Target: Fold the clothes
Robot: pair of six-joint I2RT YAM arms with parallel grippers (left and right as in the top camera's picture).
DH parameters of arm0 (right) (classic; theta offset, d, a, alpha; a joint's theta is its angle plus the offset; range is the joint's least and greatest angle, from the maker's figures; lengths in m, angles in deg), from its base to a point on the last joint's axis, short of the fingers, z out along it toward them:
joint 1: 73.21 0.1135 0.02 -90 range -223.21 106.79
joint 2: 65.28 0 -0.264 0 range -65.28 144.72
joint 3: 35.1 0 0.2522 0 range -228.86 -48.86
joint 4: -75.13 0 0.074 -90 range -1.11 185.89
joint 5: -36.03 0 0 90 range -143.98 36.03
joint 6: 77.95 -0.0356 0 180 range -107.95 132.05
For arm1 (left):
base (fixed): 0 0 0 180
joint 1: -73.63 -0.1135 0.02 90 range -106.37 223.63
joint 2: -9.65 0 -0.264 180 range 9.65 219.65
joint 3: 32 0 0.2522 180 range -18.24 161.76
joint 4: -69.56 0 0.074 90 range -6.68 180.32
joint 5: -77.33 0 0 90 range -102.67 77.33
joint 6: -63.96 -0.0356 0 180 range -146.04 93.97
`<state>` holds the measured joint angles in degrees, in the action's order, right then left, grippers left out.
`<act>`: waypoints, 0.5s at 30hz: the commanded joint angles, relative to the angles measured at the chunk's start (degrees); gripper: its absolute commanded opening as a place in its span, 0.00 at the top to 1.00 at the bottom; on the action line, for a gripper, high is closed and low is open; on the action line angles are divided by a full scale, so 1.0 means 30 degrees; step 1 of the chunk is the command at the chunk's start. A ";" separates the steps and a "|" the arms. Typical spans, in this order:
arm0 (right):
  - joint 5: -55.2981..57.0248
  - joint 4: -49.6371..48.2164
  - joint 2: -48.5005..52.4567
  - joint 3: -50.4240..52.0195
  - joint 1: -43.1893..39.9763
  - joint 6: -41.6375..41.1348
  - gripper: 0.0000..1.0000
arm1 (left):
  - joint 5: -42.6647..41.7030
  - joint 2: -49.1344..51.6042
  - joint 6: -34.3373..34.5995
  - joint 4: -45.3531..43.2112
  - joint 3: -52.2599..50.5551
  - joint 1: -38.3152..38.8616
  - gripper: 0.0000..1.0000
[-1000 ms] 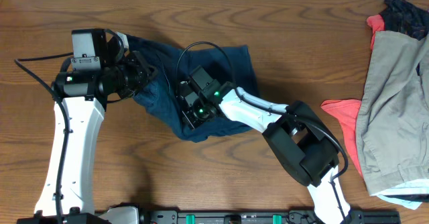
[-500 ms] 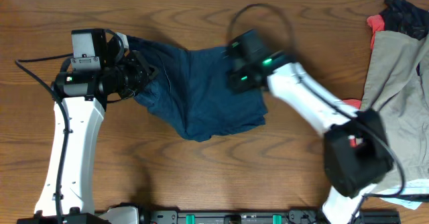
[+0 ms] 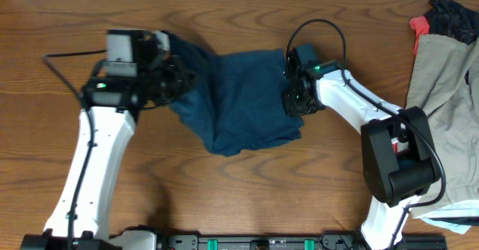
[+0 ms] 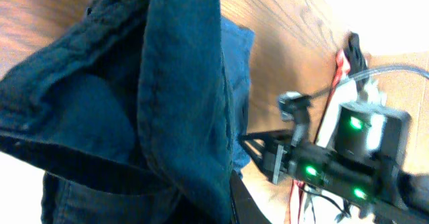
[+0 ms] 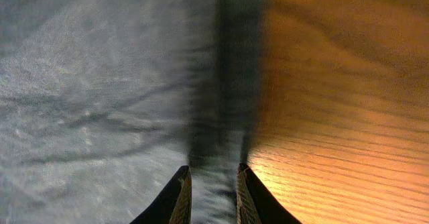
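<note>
A pair of dark navy-blue denim shorts [image 3: 243,104] is spread across the middle of the brown wooden table [image 3: 224,197], well apart from the heap of other garments at the right edge. The left end of the shorts is held up off the wood and gathered at the left gripper [image 3: 174,76], whose jaws are closed on the bunched denim. In the left wrist view thick folds of the cloth are seen hanging close before the lens, with one long fold draped down the middle. The rest of the shorts lies mostly flat, with a rounded corner toward the near side of the table.

The right gripper [image 5: 212,196] is placed at the right-hand edge of the shorts. In the right wrist view its two fingertips [image 5: 181,194] are shown only a narrow slit apart, lined up with the dark edge where denim meets bare wood. That picture is blurred, and it cannot be told whether the hem is pinched between them. The right arm [image 4: 335,167], with green lights lit, is also seen beyond the cloth from the left wrist camera.

At the right edge of the table a beige garment [image 3: 441,108] is laid beside a red one [image 3: 419,27] and a black one [image 3: 453,9].
</note>
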<state>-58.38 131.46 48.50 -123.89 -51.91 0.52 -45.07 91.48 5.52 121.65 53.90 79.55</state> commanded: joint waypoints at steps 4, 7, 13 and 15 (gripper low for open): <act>-0.0036 -0.1399 0.0189 0.1508 0.0772 -0.0277 0.80 | 0.0015 0.1355 0.0809 -0.1756 0.0284 0.2943 0.94; -0.0036 -0.1872 0.0189 0.2193 0.0787 -0.0794 0.81 | 0.0022 0.1902 0.1042 -0.2871 0.0284 0.4116 0.94; -0.0036 -0.1836 0.0189 0.2725 0.0860 -0.0809 0.82 | 0.0226 0.2747 0.2120 -0.5442 0.0284 0.5566 0.94; -0.0044 -0.1843 0.0189 0.2732 0.0933 -0.0816 0.82 | 0.0845 0.2980 0.2492 -0.5814 0.0284 0.5960 0.94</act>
<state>-57.44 124.83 46.95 -118.51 -50.38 -0.82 -43.98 99.69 10.43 105.47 53.88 96.11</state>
